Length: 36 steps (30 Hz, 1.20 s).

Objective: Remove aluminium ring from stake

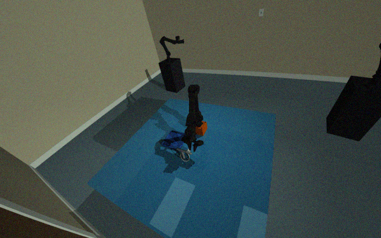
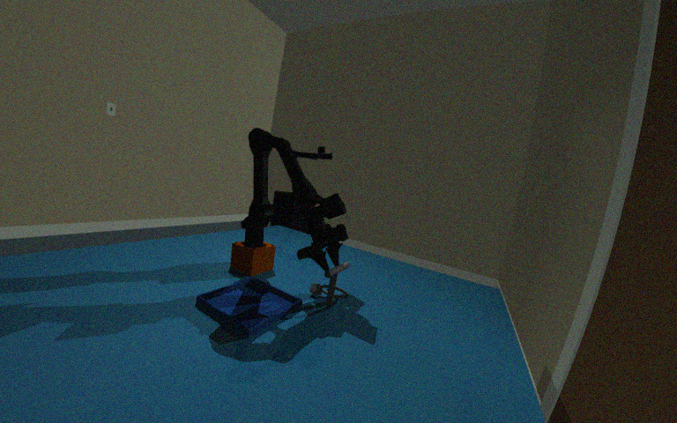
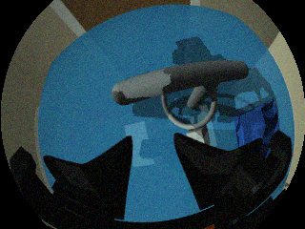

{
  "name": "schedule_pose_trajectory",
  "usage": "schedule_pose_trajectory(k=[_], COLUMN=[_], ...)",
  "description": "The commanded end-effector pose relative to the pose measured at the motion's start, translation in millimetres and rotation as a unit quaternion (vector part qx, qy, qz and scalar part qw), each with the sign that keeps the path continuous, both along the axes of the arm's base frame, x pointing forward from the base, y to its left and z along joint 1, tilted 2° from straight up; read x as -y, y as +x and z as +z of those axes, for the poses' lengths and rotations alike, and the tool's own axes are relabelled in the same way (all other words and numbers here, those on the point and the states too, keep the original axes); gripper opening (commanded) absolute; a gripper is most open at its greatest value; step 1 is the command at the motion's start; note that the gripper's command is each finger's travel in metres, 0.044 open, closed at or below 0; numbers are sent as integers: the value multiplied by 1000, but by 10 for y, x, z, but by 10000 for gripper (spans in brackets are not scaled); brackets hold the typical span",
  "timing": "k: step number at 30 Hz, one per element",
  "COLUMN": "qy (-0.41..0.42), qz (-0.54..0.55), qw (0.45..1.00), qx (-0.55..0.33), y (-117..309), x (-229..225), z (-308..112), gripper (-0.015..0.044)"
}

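- The blue tray (image 1: pixel 174 137) (image 2: pixel 214 313) (image 3: pixel 257 125) lies on the blue mat (image 1: pixel 224 168) (image 2: pixel 149 383) (image 3: pixel 86 95); its inside shows the bottom, with dark shadows across it.
- 1 small plate (image 1: pixel 261 12) (image 2: pixel 110 108) is on the wall; any marking on it is too small for reading.
- The aluminium ring (image 1: pixel 184 161) (image 2: pixel 344 293) (image 3: pixel 191 128) is around the steel stake (image 1: pixel 182 155) (image 2: pixel 331 292) (image 3: pixel 196 96), low, below the cross-bar (image 1: pixel 183 151) (image 2: pixel 340 269) (image 3: pixel 181 80), and so it is outside the tray.
- The welded tab (image 2: pixel 315 288) (image 3: pixel 195 136) of the ring is pale and points to the side of the gripper in the wrist view.
- The gripper (image 1: pixel 192 150) (image 2: pixel 332 269) (image 3: pixel 152 139) is near the cross-bar, pointing downward; its 2 black fingers stand apart, with nothing between them. Whether 1 finger touches the bar, I cannot tell.
- The arm stands on 1 orange block (image 1: pixel 201 129) (image 2: pixel 252 259), near the tray.
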State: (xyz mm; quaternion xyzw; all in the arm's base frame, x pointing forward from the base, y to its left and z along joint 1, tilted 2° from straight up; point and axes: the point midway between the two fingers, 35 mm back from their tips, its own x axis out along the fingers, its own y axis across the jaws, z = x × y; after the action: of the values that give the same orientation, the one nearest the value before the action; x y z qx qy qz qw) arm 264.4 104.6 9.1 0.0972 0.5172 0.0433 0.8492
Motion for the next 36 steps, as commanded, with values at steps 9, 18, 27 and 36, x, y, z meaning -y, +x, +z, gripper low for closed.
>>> schedule_pose_trajectory(k=[9,18,27,36], qy=[-108,-108,-108,-108], qz=[45,45,45,45], qw=[993,993,993,993], qx=[16,16,17,17], y=[-282,-223,-149,-88], x=[561,555,550,549], z=[-217,-299,-426,-561], gripper=[200,200,200,200])
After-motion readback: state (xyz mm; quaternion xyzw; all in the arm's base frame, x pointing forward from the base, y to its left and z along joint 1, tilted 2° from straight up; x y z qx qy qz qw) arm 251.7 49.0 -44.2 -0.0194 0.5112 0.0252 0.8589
